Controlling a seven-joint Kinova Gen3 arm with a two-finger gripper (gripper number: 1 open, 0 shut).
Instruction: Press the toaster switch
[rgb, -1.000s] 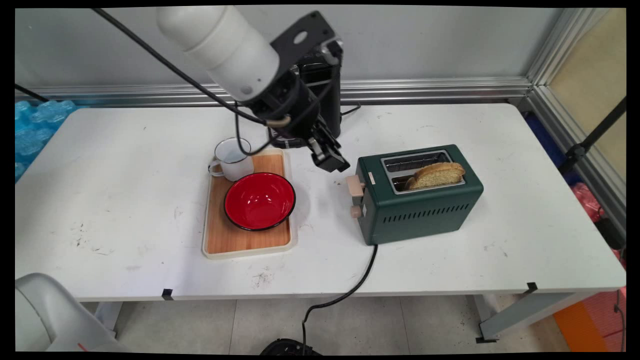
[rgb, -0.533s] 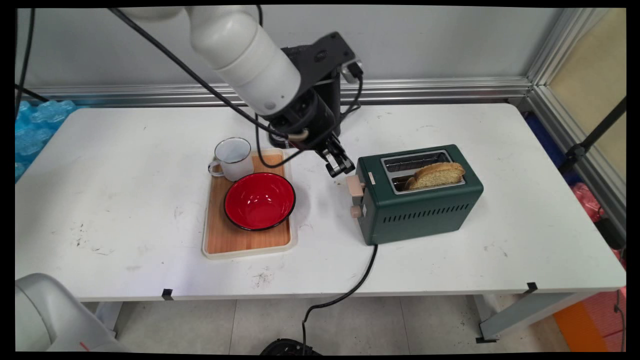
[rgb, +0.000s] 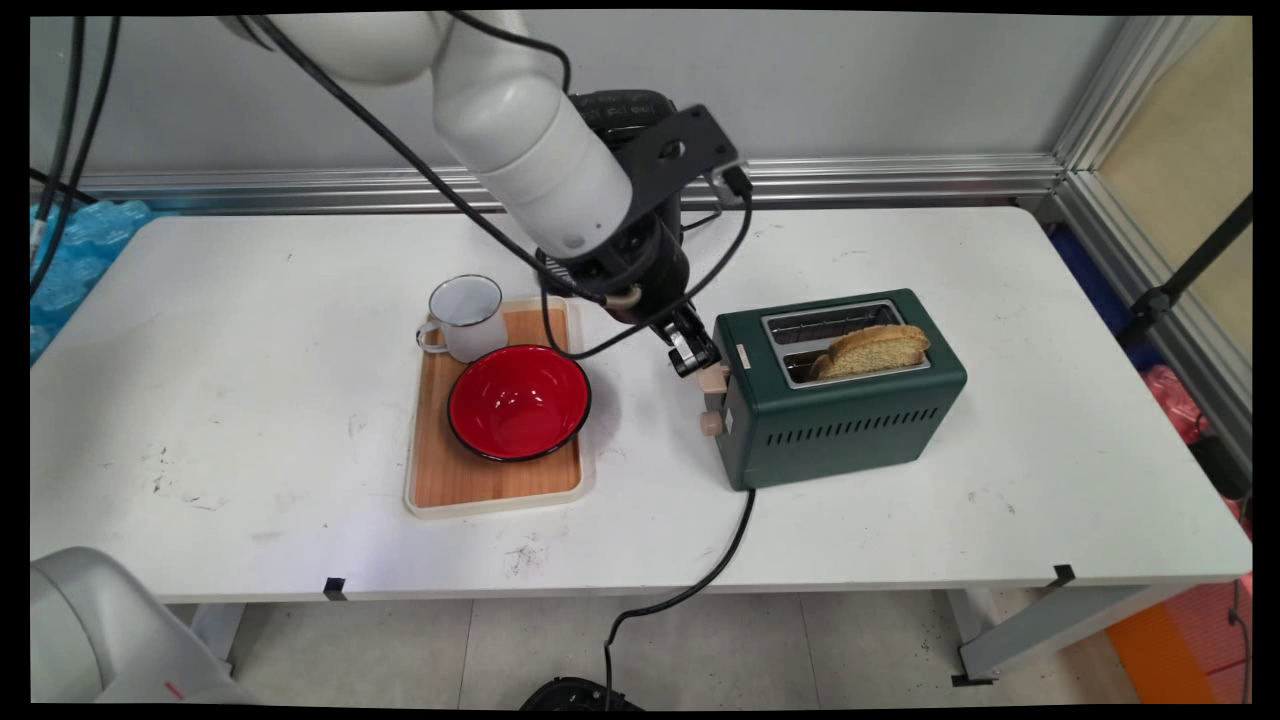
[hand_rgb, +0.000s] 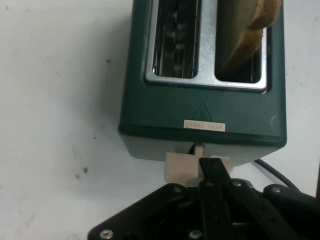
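Gripper (rgb: 693, 358): fingers pressed together, holding nothing; tip on beige lever (hand_rgb: 181, 167) at toaster (rgb: 850, 400) end face. A sec ago it hung beside toaster, just above lever; it has since come down to lever.
Bread slice (rgb: 872, 350): upright in toaster's near slot, lever not yet down.
Tray (rgb: 495, 500) w/ red bowl (rgb: 518, 402) and mug (rgb: 465, 318): beside toaster, lever side, unmoved.

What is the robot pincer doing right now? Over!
Pincer shut, tip on the toaster lever. Green toaster has one bread slice standing in its near slot. Nothing between pincer and lever.
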